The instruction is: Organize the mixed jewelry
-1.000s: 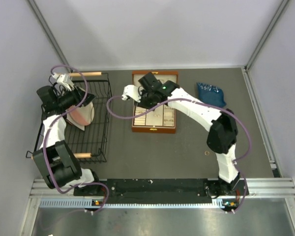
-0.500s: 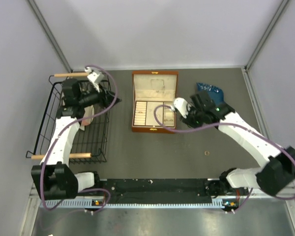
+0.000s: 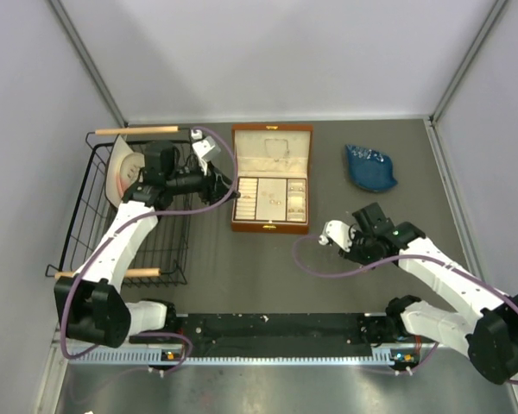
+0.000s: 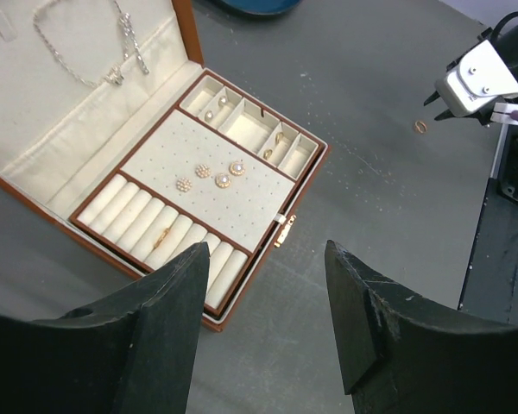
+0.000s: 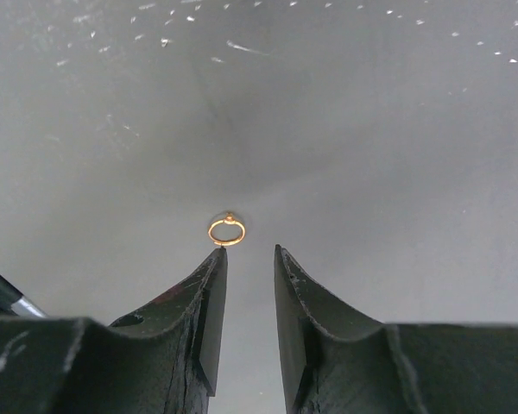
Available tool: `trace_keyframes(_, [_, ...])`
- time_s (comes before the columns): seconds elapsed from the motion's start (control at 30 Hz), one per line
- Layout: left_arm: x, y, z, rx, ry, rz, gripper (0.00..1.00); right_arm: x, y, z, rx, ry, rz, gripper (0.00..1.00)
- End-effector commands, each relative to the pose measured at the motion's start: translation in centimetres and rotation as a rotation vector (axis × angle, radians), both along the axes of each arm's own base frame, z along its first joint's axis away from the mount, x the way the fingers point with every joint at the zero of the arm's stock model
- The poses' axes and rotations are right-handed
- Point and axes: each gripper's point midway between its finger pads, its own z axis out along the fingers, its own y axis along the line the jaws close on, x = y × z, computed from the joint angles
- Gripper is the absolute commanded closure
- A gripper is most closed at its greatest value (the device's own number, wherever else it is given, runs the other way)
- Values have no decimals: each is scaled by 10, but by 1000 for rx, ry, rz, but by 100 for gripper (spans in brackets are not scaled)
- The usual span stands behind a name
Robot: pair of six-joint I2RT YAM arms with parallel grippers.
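Note:
The open brown wooden box (image 3: 270, 227) stands at the middle back, and its front rim shows in the left wrist view (image 4: 268, 259). A silvery chain necklace (image 4: 78, 53) lies on the lid lining. A gold ring (image 4: 160, 239) sits in the ring rolls, with pearl studs (image 4: 211, 177) on the pad. A second gold ring (image 5: 227, 231) lies on the grey table just past my right gripper's (image 5: 249, 252) tips and also shows in the left wrist view (image 4: 420, 127). The right jaws stand a narrow gap apart, empty. My left gripper (image 4: 266, 259) is open and empty, hovering left of the box (image 3: 227, 185).
A black wire basket (image 3: 188, 250) stands at the left with a cream and pink object (image 3: 121, 168) in it. A blue dish (image 3: 369, 168) lies at the back right. Small gold pieces (image 4: 276, 141) lie in the box's side compartments.
My right gripper has drawn back from the box to the table at front right, low over the loose ring. My left gripper has swung from the basket towards the box's left side.

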Motion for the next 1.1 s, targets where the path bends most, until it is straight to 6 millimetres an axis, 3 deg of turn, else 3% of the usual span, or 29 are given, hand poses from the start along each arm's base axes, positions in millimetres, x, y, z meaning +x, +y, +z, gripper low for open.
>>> trace_keyframes(0.0, [6,-6,1,25,-26,-30,38,8,-4,-2,-25,-55,63,71])
trace_keyframes(0.63, [15,-8,-11,45,1,-31,39,0,-13,-39,-108,8,179,71])
trace_keyframes(1.07, [21,-8,-17,52,20,-22,39,5,-9,-47,-110,3,207,71])
